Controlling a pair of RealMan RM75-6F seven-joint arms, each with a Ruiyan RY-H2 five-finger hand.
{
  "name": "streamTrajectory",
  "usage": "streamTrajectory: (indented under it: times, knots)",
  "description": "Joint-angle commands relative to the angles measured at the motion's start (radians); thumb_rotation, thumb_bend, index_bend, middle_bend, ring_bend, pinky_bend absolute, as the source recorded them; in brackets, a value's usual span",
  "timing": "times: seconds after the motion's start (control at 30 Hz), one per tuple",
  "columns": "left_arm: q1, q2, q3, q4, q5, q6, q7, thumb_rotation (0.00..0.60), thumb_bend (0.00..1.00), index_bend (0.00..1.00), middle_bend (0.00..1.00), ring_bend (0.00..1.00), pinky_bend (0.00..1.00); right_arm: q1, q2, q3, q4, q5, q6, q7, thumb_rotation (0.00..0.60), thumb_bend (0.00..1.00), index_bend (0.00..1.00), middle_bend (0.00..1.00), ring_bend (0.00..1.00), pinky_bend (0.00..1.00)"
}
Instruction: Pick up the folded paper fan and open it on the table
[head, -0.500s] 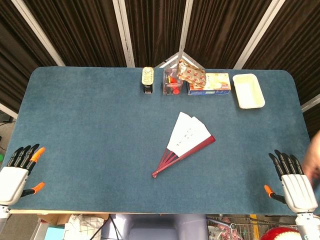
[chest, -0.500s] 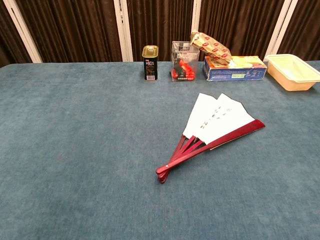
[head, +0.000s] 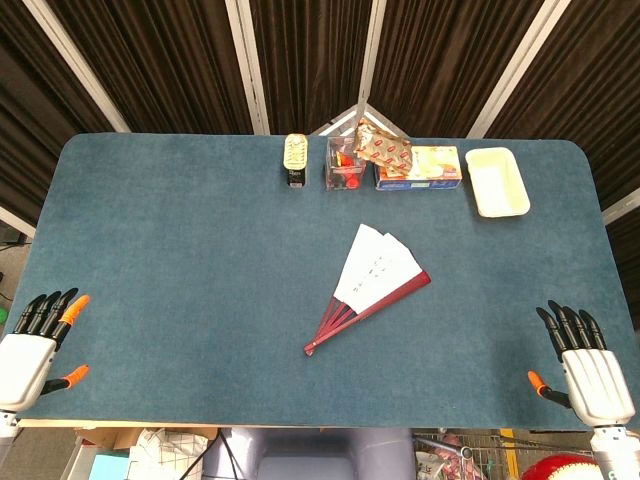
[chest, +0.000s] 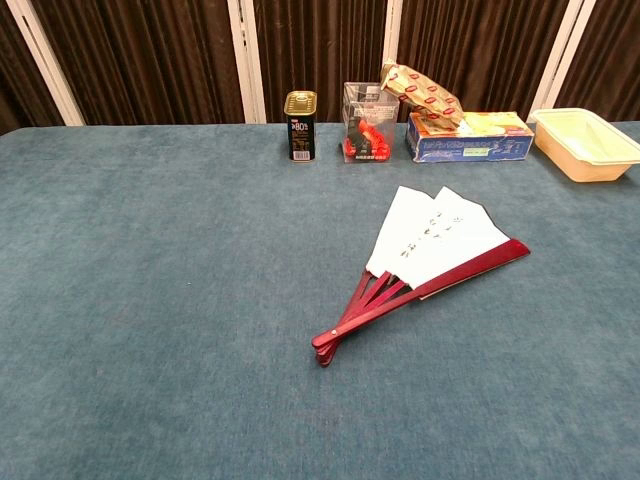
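The paper fan (head: 372, 283) (chest: 425, 258) lies on the blue table (head: 180, 250) right of centre, partly spread. Its white leaf points up and away, its dark red ribs meet at a pivot nearer me. My left hand (head: 35, 340) is held above the table's near left corner, fingers straight and apart, holding nothing. My right hand (head: 585, 365) hovers at the near right corner, likewise open and empty. Both hands are far from the fan. The chest view shows neither hand.
Along the far edge stand a small tin can (head: 294, 160), a clear box with red items (head: 346, 165), a snack bag on a flat carton (head: 417, 165) and a cream tray (head: 497, 181). Dark curtains hang behind the table.
A blurred shape at the right edge of the head view has gone. The fan and both hands have not moved.
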Motion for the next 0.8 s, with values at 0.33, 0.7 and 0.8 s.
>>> streamTrajectory:
  times: [0.33,0.7,0.8]
  knots:
    - [0.001,-0.001,-0.002,-0.002,-0.003,0.001,0.001,0.600,0.00,0.00,0.00,0.00,0.00,0.028,-0.026,-0.006,0.024,-0.075,0.003,0.042,0.600,0.27,0.00,0.00,0.00,0.00]
    - [0.001,-0.007,-0.007,0.002,-0.003,0.006,0.004,0.600,0.00,0.00,0.00,0.00,0.00,0.129,-0.195,0.037,0.145,-0.125,-0.049,0.082,0.600,0.27,0.26,0.03,0.00,0.00]
    - [0.001,-0.008,-0.008,0.003,-0.003,0.007,0.005,0.600,0.00,0.00,0.00,0.00,0.00,0.150,-0.238,0.047,0.169,-0.122,-0.064,0.081,0.600,0.27,0.30,0.05,0.00,0.00]
